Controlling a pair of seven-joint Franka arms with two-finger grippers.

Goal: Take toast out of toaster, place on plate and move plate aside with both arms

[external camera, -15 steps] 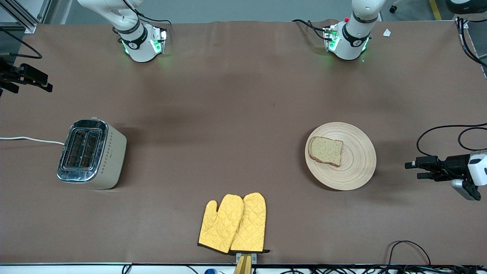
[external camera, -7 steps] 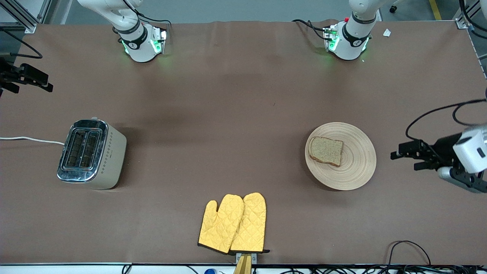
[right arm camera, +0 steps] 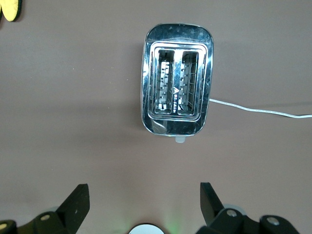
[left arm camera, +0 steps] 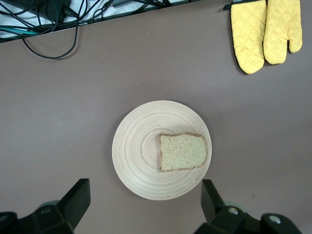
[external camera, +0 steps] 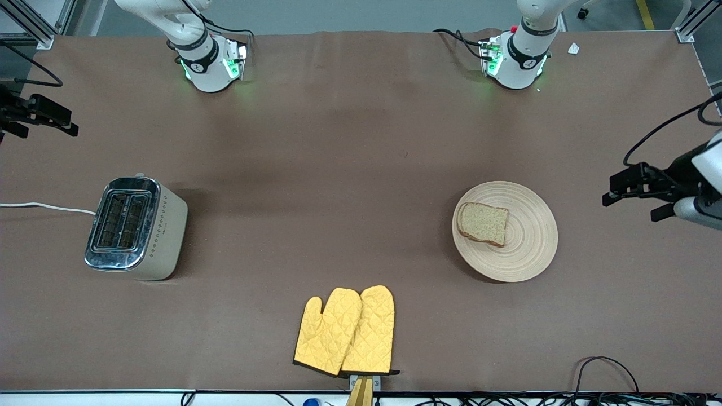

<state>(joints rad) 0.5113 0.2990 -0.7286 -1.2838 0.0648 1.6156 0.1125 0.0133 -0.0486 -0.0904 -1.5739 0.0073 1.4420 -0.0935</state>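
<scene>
Lying flat on the plate [external camera: 505, 231], the toast [external camera: 483, 224] is already out of the toaster [external camera: 135, 227], whose two slots look empty in the right wrist view. The plate seems already shifted aside, and the question is just which arm sits closer to it.

The left end effector [external camera: 630, 198] hangs in the air at the left arm's end of the table, near the plate but clear of its rim, fingers spread wide and holding nothing. Its wrist camera looks straight down on the plate, with the two fingers framing the rim edge closest to them. The toast lies off-centre on the plate, toward the right arm's end, so the rim facing the left end effector is bare wood.

The right end effector [external camera: 35, 119] waits at the right arm's end of the table, high above the toaster, fingers also wide apart and empty, well apart from the plate. So the left arm is much the nearer. A pair of yellow oven mitts [external camera: 345, 331] lies nearer the front camera, between toaster and plate.
</scene>
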